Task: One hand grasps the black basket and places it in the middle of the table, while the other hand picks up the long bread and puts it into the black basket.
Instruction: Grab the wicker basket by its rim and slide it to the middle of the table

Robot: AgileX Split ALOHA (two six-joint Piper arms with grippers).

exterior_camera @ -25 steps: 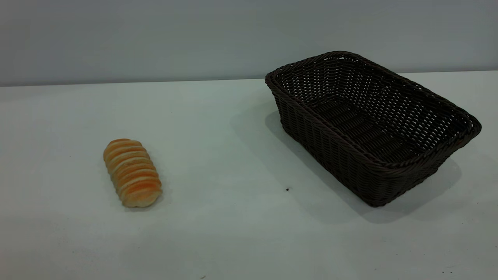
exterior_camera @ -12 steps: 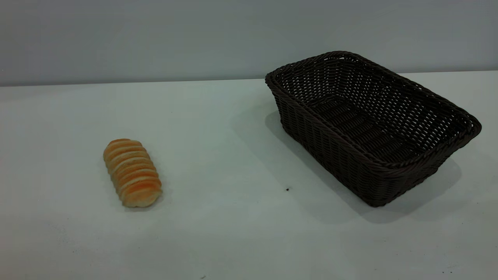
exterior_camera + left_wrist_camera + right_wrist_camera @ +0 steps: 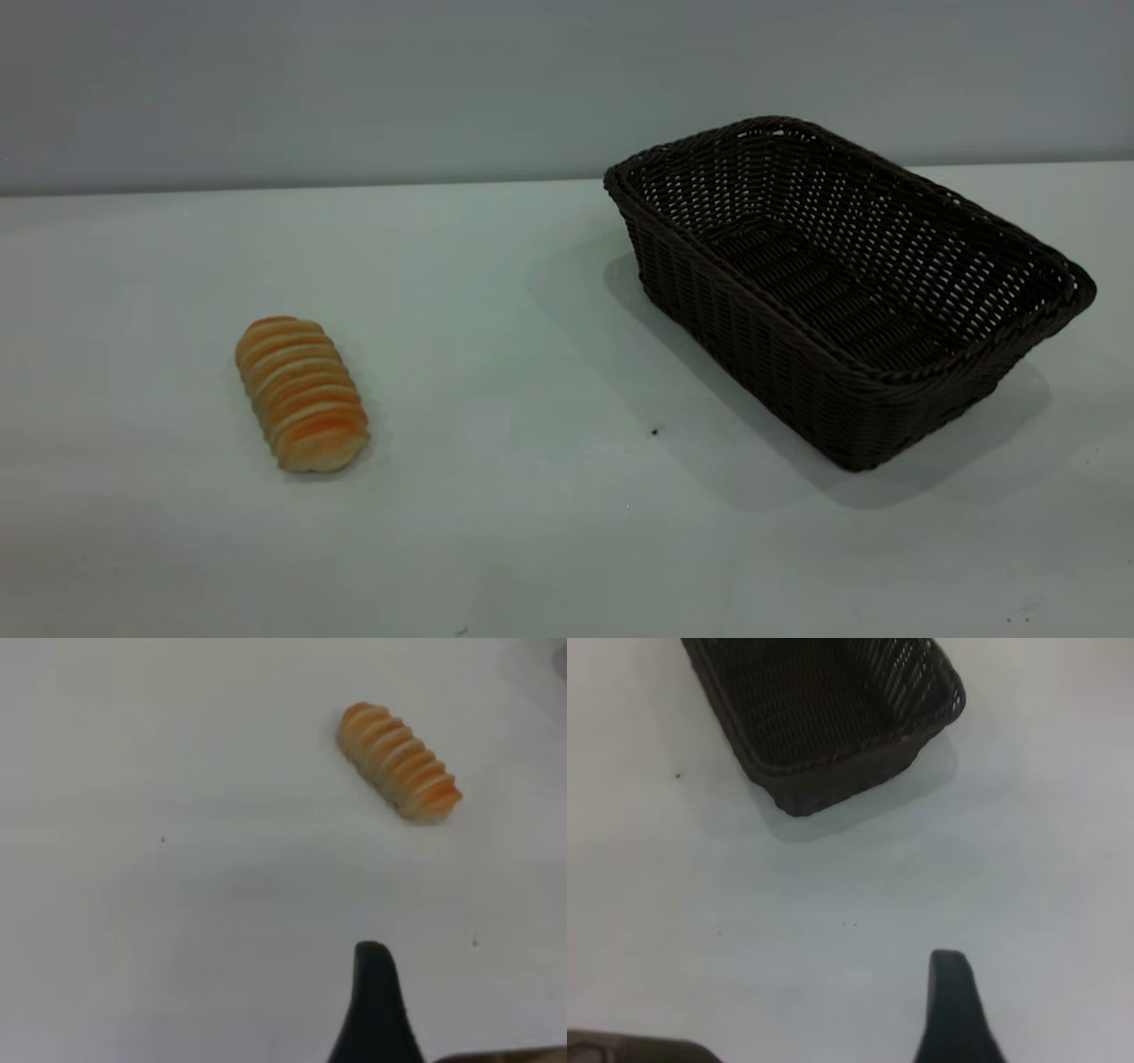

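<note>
The black basket (image 3: 842, 283) stands empty on the right side of the table (image 3: 532, 532), turned at an angle. It also shows in the right wrist view (image 3: 824, 718), well ahead of my right gripper (image 3: 950, 1001). The long bread (image 3: 301, 392) lies on the table's left side. It also shows in the left wrist view (image 3: 399, 760), well ahead of my left gripper (image 3: 373, 992). Both grippers hover over bare table, apart from these things. Neither gripper shows in the exterior view.
A grey wall runs behind the table's far edge (image 3: 310, 188). A tiny dark speck (image 3: 655, 431) lies between the bread and the basket. White tabletop stretches between them and in front of them.
</note>
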